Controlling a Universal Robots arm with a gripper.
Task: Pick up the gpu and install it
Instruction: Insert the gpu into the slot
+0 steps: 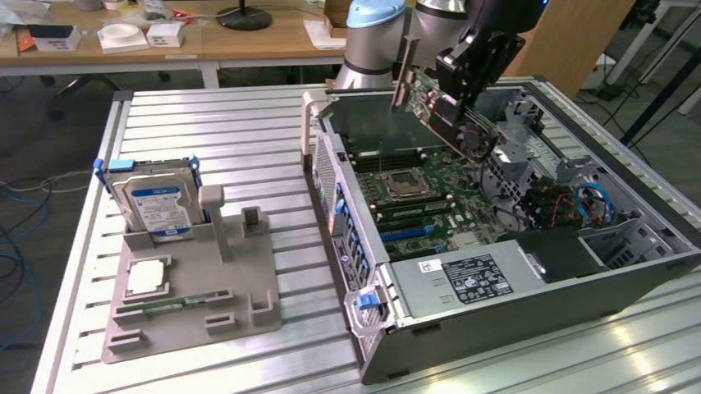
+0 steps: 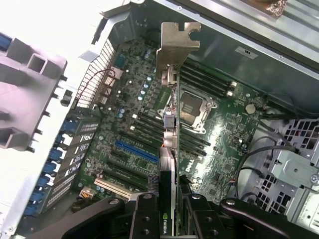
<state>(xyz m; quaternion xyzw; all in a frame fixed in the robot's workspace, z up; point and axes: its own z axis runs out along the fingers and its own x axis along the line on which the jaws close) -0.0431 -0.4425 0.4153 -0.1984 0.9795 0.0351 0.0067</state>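
The gpu hangs tilted in the air over the back part of the open computer case, with my gripper shut on its upper edge. Its metal bracket points toward the exterior view's left. In the wrist view the gpu appears edge-on, running from its bracket down to my gripper, whose black fingers clamp it on both sides. Below the card lies the motherboard with a blue expansion slot and black slots beside it.
A grey parts holder stands on the slatted table at the exterior view's left, carrying a silver hard drive, a processor and a green memory stick. Drive cages and cables fill the case's right side. Desks stand behind.
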